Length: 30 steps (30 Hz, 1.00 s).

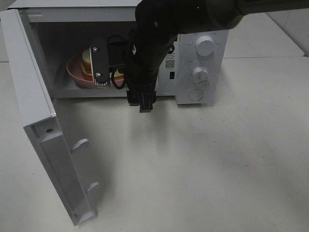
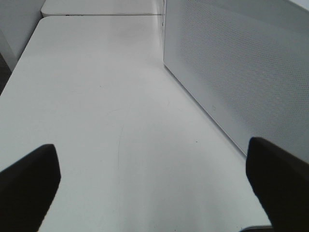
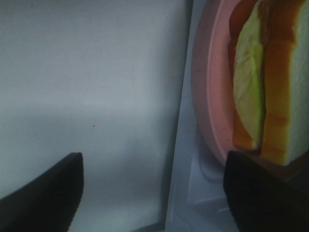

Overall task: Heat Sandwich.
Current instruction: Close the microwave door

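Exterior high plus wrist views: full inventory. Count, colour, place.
microwave: 1, white, back of table
door: 1, white, swung out to the view's left
knobs: 2, silvery, right-hand panel, one above the other
plate: 1, pink, inside the microwave
sandwich: 1, white bread, orange crust, green filling, on the plate
table: 1, white, under everything
right arm: 1, black, in front of the microwave, jaws open beside the plate
left jaws: 1 pair, black, open, above the table beside a perforated white panel
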Available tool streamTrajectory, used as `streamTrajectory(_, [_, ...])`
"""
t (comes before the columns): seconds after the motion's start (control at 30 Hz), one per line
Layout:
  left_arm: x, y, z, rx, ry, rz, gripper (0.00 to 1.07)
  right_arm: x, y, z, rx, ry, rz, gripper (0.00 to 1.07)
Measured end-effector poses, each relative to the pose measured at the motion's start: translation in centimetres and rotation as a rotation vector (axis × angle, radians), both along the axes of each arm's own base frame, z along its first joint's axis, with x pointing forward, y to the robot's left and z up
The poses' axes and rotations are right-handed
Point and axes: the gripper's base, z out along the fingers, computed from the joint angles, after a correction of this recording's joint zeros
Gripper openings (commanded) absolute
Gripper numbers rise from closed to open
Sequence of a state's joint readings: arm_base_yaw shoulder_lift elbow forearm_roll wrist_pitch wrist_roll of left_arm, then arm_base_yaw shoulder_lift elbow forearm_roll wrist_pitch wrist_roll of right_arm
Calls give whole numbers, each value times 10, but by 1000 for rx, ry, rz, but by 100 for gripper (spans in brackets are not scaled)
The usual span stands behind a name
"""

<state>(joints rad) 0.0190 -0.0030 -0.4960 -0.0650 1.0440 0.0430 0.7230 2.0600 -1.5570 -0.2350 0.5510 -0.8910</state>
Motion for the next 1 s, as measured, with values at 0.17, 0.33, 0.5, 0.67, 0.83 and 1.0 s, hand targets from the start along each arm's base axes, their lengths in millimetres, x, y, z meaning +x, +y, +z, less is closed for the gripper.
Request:
streamTrajectory(0.17, [0, 0, 0, 0, 0, 0, 100, -14, -12, 5, -6, 14, -7, 76])
streamTrajectory(0.33, [0, 0, 0, 0, 0, 0, 100, -28, -24, 10, -4, 27, -24, 76])
streamTrajectory(0.5, [0, 0, 0, 0, 0, 0, 100, -46, -40, 15, -7, 46, -42, 76])
streamTrajectory(0.67, [0, 0, 0, 0, 0, 0, 100, -61, -53, 21, 9, 58, -77, 76])
streamTrajectory(0.83, [0, 0, 0, 0, 0, 0, 100, -76, -66, 30, 31, 62, -110, 76])
streamTrajectory(1.0, [0, 0, 0, 0, 0, 0, 100, -92, -81, 35, 47, 69, -142, 76])
